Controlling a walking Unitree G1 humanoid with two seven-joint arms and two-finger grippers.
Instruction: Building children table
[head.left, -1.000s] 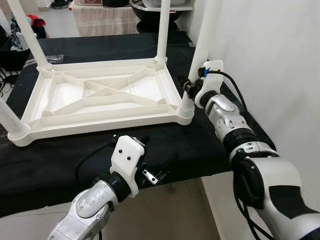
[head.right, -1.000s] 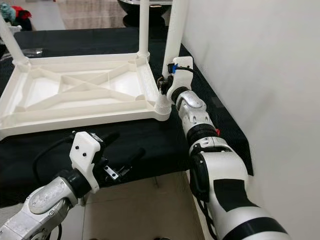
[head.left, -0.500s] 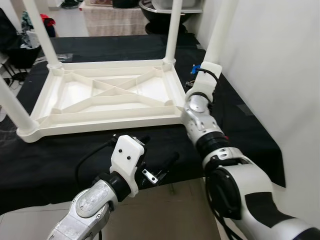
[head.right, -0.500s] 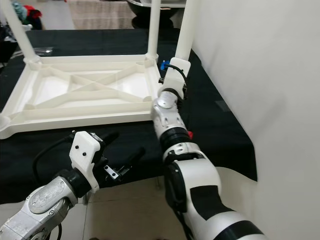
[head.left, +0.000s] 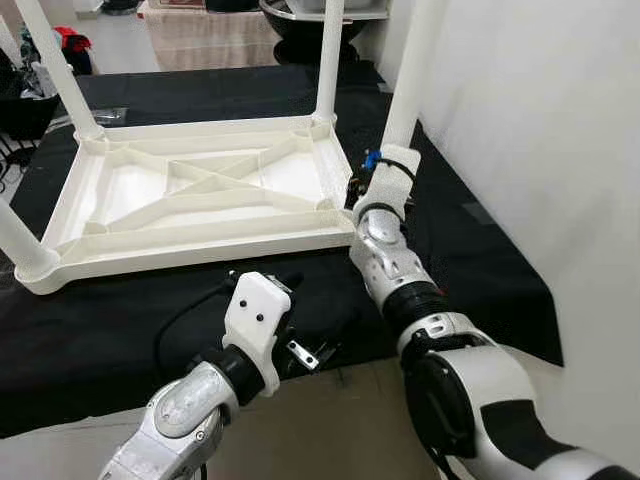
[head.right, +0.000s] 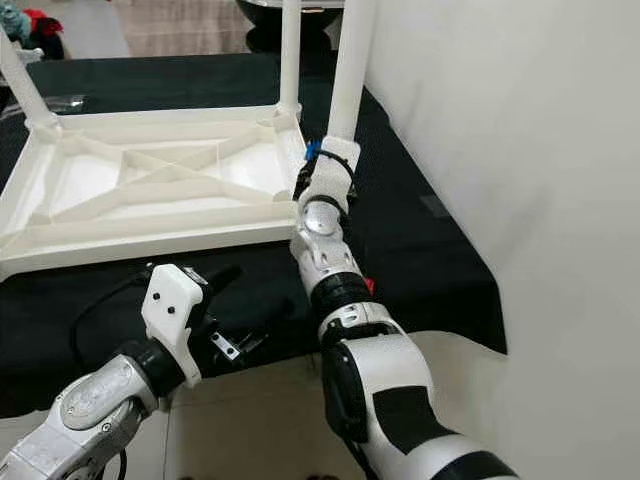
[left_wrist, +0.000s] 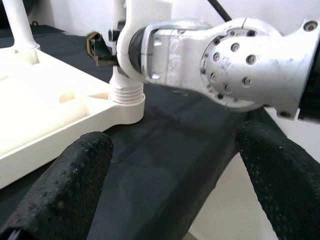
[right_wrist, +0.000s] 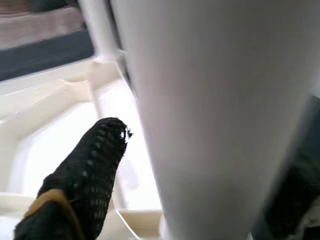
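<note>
Upturned white table (head.left: 200, 195) on black-draped surface (head.left: 120, 320)

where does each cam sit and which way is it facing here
Left eye view: head camera, looking forward and down at the upturned white table on black cloth; both silver arms show.
Right eye view: same stereo head camera, same scene.
Left wrist view: along the open left end effector toward the near right table leg and the right arm.
Right wrist view: close against that leg, one black finger beside it.
Shared: both wrist views show the same leg.
</note>
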